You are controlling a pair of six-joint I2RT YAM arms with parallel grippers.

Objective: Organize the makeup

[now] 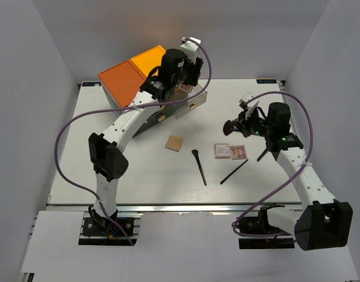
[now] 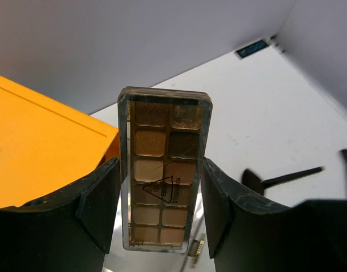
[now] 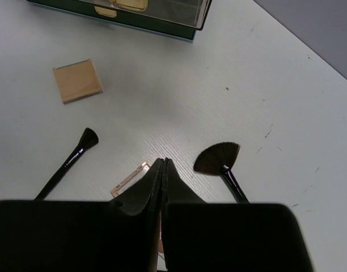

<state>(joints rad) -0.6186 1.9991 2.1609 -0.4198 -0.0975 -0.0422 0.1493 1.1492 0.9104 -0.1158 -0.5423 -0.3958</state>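
My left gripper [image 1: 181, 84] is shut on a long brown-shade eyeshadow palette [image 2: 164, 141] and holds it upright over the open clear drawer [image 1: 192, 100]. My right gripper [image 1: 239, 124] is shut and empty, its fingertips [image 3: 164, 162] pressed together well above the table. A black fan brush [image 3: 219, 158] lies right of it and a pink palette's edge [image 3: 130, 179] shows at its left. Two pink palettes [image 1: 229, 151], a tan square compact [image 1: 175, 143], a black brush [image 1: 199, 166] and a thin black brush [image 1: 234, 171] lie mid-table.
The dark-green drawer box with its orange top [image 1: 127, 79] stands at the back left, its clear drawer pulled out toward the middle. White walls close in the table's back and sides.
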